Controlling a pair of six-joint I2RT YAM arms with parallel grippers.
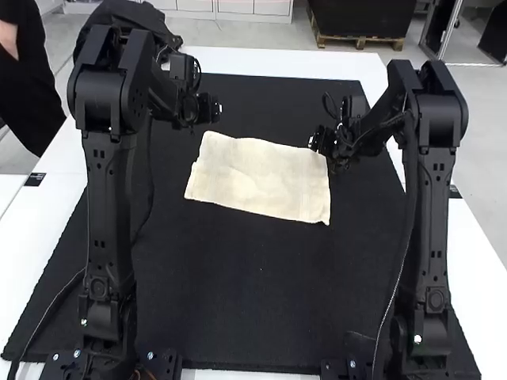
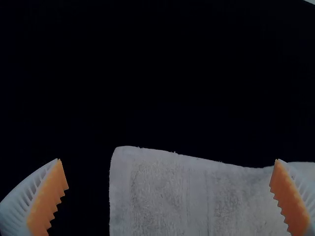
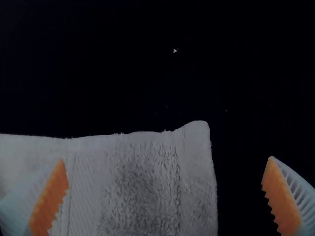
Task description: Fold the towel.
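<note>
Both my left gripper (image 1: 216,109) and right gripper (image 1: 314,142) have jaws apart, near far corners of the flat towel (image 1: 261,178).

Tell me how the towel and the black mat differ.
The towel is cream, while the mat is black. The towel is much smaller; the mat extends past it on every side. The towel's far edge is slightly wavy, whereas the mat's far edge runs nearly straight. Both lie flat.
</note>
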